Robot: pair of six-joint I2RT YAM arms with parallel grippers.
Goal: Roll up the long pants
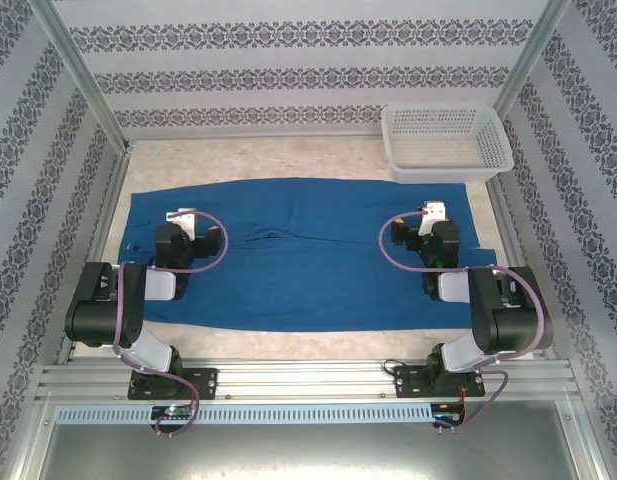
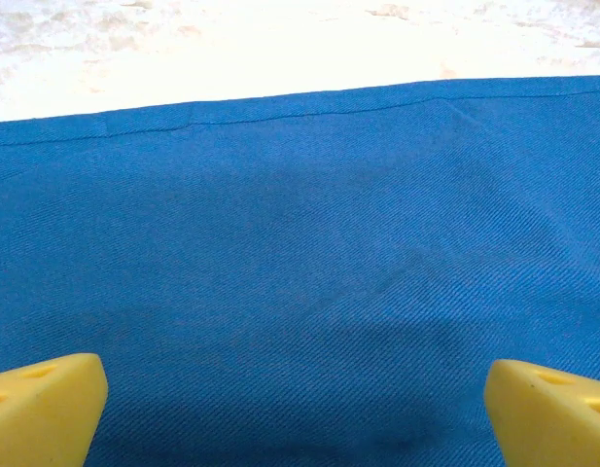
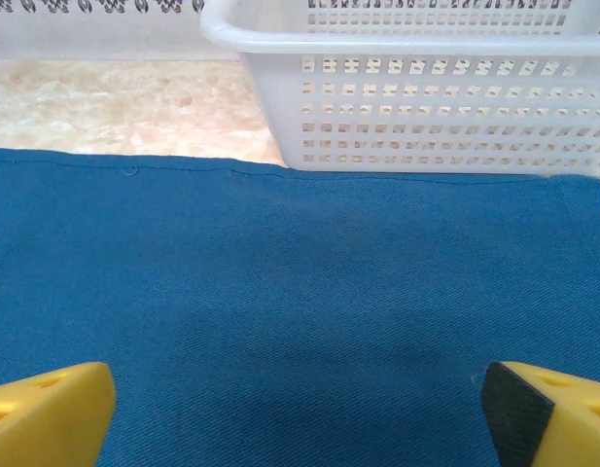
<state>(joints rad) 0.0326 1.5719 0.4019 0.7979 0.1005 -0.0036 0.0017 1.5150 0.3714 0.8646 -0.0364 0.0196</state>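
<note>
**Long pants point(image 1: 308, 260) spread flat, no roll started**

Both sets of jaws stand wide with nothing between them. In the left wrist view, the left gripper point(image 2: 300, 389) shows its yellow fingertips point(image 2: 42, 399) at the bottom corners, with smooth blue cloth between and beyond them. The right gripper point(image 3: 300, 389) looks the same, its fingertips point(image 3: 47, 404) far apart over bare fabric.

Beyond the left jaws, the far hem runs straight, with pale table point(image 2: 280, 39) past it. Beyond the right jaws, the far edge of the cloth meets the white mesh basket point(image 3: 377, 44).

From above, the long pants lie lengthwise across the table, one end near each arm, with both grippers poised over them. The cloth is flat and shows no fold, tuck or coil at either end.

By this evidence the task is at its start. Gripping an end, turning it over and rolling along the full length all remain to be done.
</note>
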